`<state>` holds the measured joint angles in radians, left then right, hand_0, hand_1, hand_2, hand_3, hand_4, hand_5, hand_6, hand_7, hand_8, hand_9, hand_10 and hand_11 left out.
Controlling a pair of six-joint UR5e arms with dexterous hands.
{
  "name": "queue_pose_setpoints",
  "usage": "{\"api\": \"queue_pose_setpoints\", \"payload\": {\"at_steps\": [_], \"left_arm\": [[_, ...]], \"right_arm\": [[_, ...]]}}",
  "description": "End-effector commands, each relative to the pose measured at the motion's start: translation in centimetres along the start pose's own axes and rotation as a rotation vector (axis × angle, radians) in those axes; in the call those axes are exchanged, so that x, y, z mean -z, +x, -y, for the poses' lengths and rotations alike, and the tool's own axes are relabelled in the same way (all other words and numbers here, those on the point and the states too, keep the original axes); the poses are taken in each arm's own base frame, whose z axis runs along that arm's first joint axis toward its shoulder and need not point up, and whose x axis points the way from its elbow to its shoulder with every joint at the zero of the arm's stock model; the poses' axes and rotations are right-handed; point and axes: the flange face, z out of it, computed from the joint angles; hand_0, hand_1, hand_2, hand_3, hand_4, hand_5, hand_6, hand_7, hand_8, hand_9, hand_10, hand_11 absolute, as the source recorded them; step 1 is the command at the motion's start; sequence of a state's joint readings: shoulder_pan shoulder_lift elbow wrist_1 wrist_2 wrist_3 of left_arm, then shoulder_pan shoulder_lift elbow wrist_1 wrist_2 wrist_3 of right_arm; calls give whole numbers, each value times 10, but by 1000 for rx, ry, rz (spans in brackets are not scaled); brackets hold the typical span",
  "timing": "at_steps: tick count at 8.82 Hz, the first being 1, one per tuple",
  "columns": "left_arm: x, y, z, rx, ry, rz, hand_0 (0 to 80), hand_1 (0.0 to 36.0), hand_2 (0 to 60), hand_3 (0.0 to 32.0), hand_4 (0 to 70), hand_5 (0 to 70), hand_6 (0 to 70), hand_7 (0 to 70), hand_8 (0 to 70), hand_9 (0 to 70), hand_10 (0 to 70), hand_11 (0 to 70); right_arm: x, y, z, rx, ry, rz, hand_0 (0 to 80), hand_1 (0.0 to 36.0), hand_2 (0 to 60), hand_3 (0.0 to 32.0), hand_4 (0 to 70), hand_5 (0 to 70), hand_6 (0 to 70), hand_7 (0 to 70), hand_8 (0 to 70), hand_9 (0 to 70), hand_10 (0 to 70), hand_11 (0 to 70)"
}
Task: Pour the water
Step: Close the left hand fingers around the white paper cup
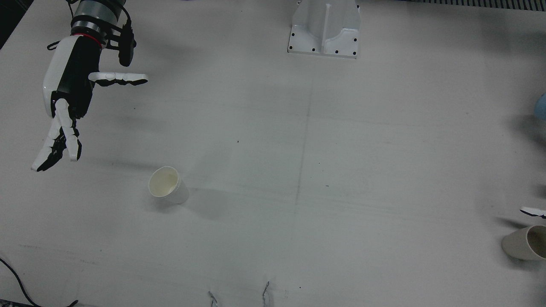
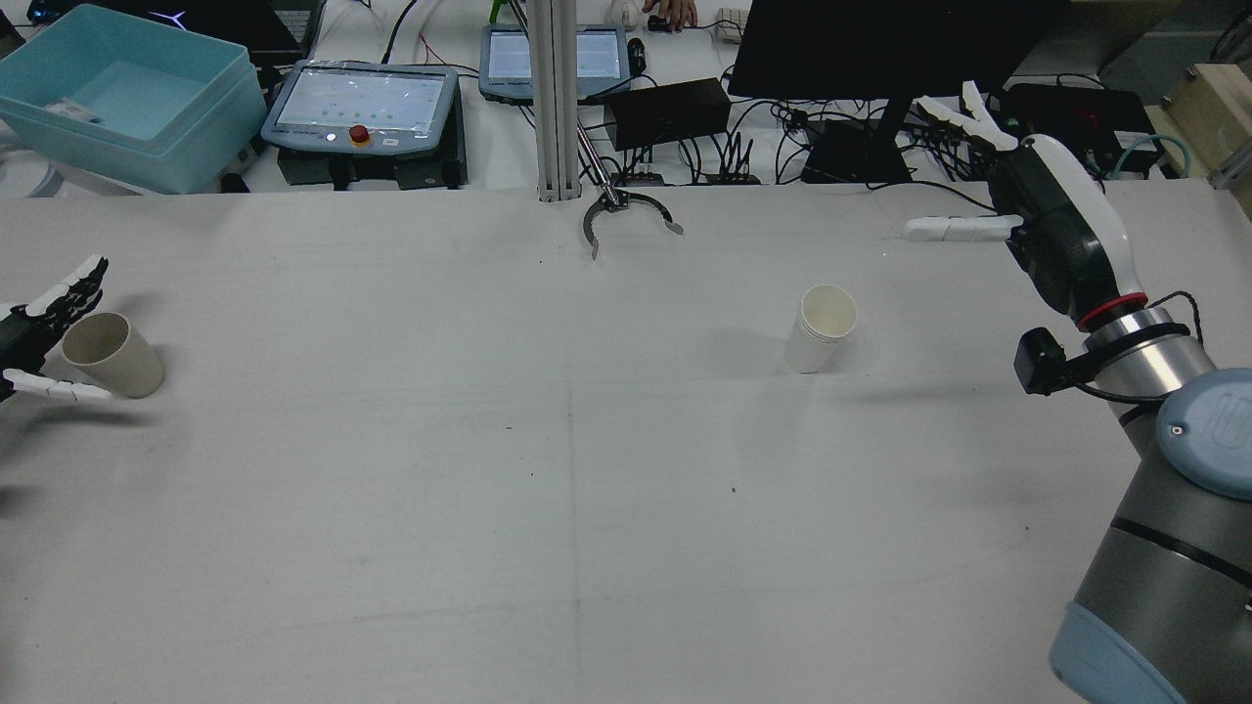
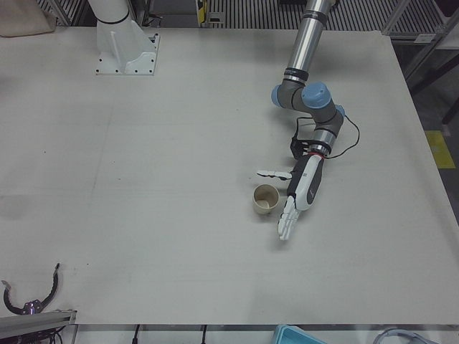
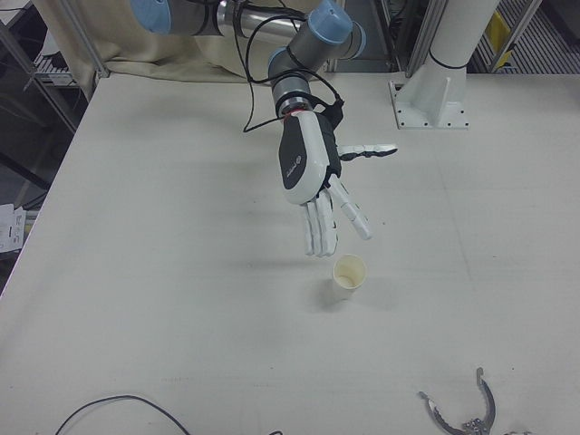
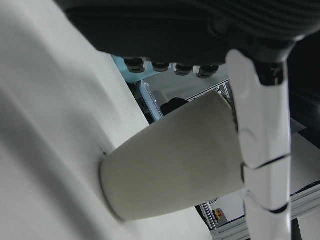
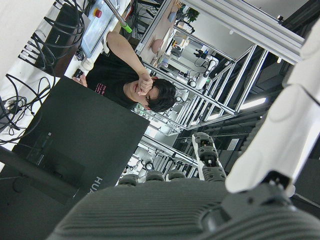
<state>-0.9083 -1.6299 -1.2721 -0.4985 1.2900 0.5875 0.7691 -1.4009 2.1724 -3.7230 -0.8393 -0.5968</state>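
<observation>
Left hand point(image 3: 301, 188) splayed around the beige cup point(image 3: 265, 198); right hand point(image 4: 313, 172) hovers, fingers spread.

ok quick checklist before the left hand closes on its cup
1. Left hand open around the left paper cup: ok.
2. Fingers on both sides of the cup: ok, thumb one side, fingers the other.
3. Left cup upright: ok.
4. Water in the left cup: cannot tell.
5. Right paper cup upright, unobstructed: ok.
6. Right hand open, clear of the right cup: ok.
</observation>
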Motion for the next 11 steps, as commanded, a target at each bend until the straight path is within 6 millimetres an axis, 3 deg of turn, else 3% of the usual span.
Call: {"api": "queue_pose_setpoints", "payload": {"at_steps": [1, 7, 9, 11], "left_arm": [[-19, -1, -10, 3, -8, -7, 528, 208, 65, 0, 46, 0, 0, 23, 0, 5, 14, 44], [-15, -4, -7, -5, -1, 5, 517, 192, 55, 0, 60, 0, 0, 25, 0, 8, 16, 45], [-11, -28, -13, 8, -12, 50, 514, 182, 38, 0, 73, 0, 0, 24, 0, 7, 15, 42], [-13, -30, -16, 9, -13, 50, 505, 175, 46, 0, 69, 0, 0, 22, 0, 7, 15, 41]], "right_arm": [[1, 3, -1, 0, -2, -6, 437, 89, 38, 0, 51, 23, 15, 1, 11, 12, 0, 0], [2, 6, -3, -1, -5, -12, 434, 87, 37, 0, 49, 25, 13, 0, 11, 11, 0, 0], [2, 6, -3, -1, -5, -12, 435, 87, 35, 0, 49, 25, 13, 0, 10, 10, 0, 0], [3, 5, -2, -1, -3, -11, 434, 87, 37, 0, 50, 25, 14, 0, 12, 12, 0, 0]]}}
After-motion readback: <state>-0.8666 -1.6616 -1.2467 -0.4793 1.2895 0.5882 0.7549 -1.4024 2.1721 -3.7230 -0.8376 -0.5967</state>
